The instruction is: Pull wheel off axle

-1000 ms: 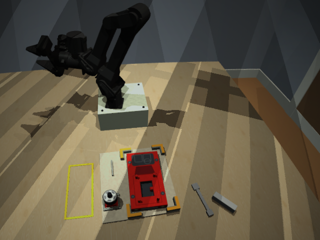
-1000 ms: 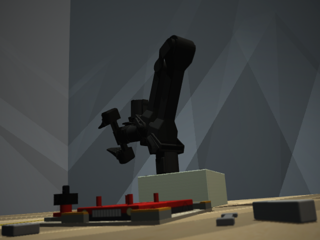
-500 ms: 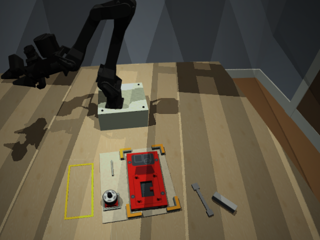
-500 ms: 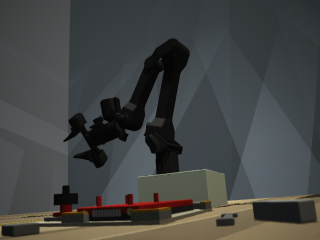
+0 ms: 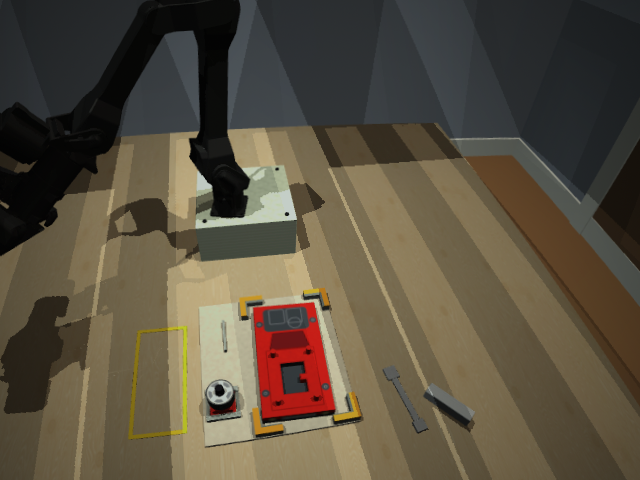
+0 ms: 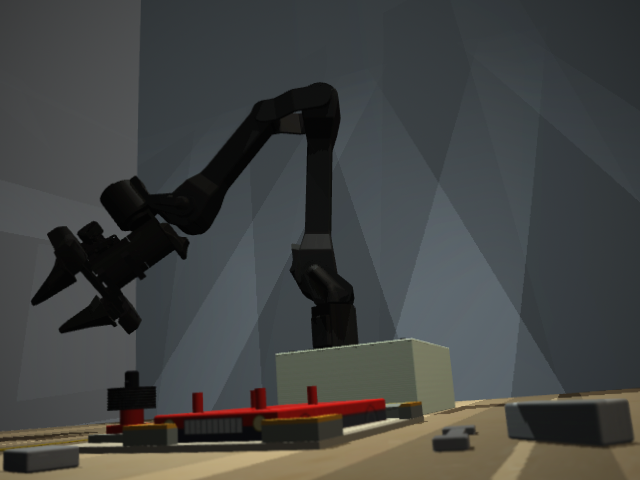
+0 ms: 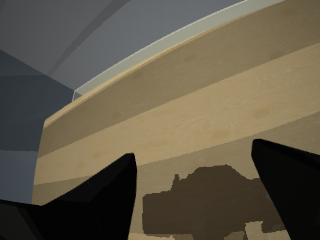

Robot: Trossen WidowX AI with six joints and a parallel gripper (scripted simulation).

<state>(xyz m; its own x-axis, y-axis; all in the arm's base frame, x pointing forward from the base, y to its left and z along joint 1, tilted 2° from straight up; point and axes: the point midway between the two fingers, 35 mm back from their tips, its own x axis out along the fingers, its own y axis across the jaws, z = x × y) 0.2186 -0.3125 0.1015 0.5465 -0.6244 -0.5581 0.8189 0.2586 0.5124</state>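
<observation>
Exterior view: pincer [image 6: 51, 315] hangs high in the air, tips tilted down and away from the base — fingers spread, nothing between them.
Wheel [image 5: 220, 393]: on its upright axle [image 6: 131, 378], seated on a small red mount at the pale board's [image 5: 217, 439] near-left corner.
Marked area [image 5: 158, 382]: yellow outline on the bench [image 5: 465, 310], just beside the board, nothing inside it.
Red fixture [image 5: 293, 361]: flat on the board — orange corner blocks around it.
Wrist view: only bench planks and the pincer's shadow between the two dark fingers.

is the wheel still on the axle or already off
On. The wheel sits on the upright axle, whose tip pokes out above it, over the red base. The hand hangs open well above it, holding nothing.
</observation>
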